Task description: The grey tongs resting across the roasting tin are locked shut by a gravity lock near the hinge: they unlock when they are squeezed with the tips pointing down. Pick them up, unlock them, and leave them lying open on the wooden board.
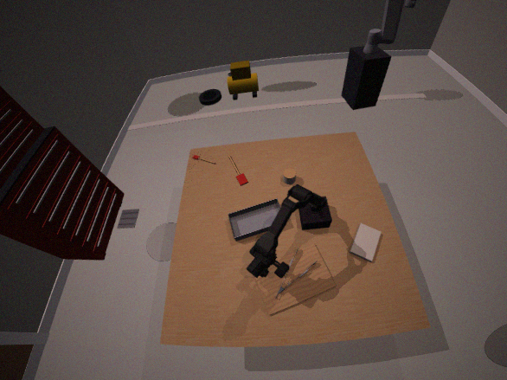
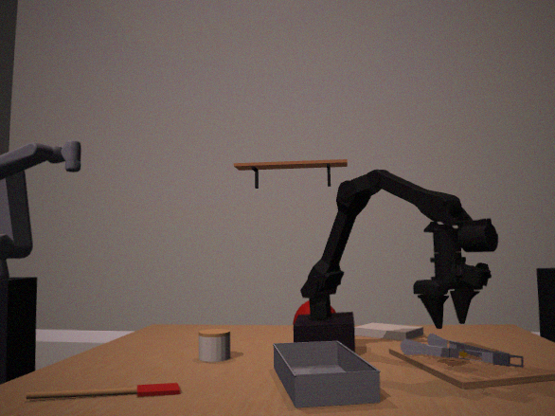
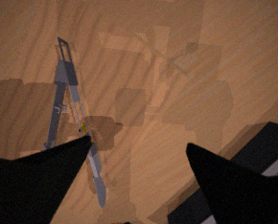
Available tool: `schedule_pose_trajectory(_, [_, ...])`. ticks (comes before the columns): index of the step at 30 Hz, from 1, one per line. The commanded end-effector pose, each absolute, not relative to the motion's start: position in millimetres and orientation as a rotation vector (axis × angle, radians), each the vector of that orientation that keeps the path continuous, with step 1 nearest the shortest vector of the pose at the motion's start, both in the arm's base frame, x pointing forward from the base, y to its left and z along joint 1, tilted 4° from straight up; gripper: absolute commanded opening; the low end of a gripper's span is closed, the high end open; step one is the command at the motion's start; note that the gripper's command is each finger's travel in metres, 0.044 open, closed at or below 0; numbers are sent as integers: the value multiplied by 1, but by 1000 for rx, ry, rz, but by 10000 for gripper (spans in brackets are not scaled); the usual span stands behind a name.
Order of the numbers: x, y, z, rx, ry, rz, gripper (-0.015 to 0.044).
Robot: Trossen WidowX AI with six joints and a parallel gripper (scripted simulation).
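Note:
The grey tongs (image 1: 298,278) (image 2: 490,356) (image 3: 66,72) lie on the wooden board (image 1: 315,291) (image 2: 466,384). Their two arms are spread apart in a narrow V from the hinge end, with a small yellow part on one arm. The arm tips lie near a board edge. My gripper (image 1: 272,271) (image 2: 451,325) (image 3: 139,144) is open and empty, pointing down above the tongs' level. In the wrist view the tongs are left of the space between the fingers, and the left finger covers part of them. The roasting tin (image 1: 235,229) (image 2: 336,389) (image 3: 254,149) holds no tongs.
My arm's black base (image 1: 315,221) (image 2: 323,331) stands behind the tin. A white block (image 1: 366,241) (image 2: 390,331) lies beyond the board. A lidded can (image 1: 289,177) (image 2: 214,346) and a red-headed tool (image 1: 241,179) (image 2: 158,389) are on the tin's other side.

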State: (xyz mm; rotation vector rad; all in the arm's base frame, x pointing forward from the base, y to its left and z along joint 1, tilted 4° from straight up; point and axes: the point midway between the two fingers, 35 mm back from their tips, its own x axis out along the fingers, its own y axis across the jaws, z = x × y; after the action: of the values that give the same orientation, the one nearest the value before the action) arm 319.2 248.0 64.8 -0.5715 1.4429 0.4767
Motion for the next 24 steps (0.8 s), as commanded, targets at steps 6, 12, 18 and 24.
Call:
schedule_pose_trajectory(6, [336, 212, 90, -579, 1448, 476, 440])
schedule_pose_trajectory(12, [334, 213, 113, -572, 1443, 473, 440])
schedule_pose_trajectory(18, [330, 212, 142, -563, 1436, 468, 440])
schedule_pose_trajectory(24, [330, 212, 142, -563, 1436, 468, 440])
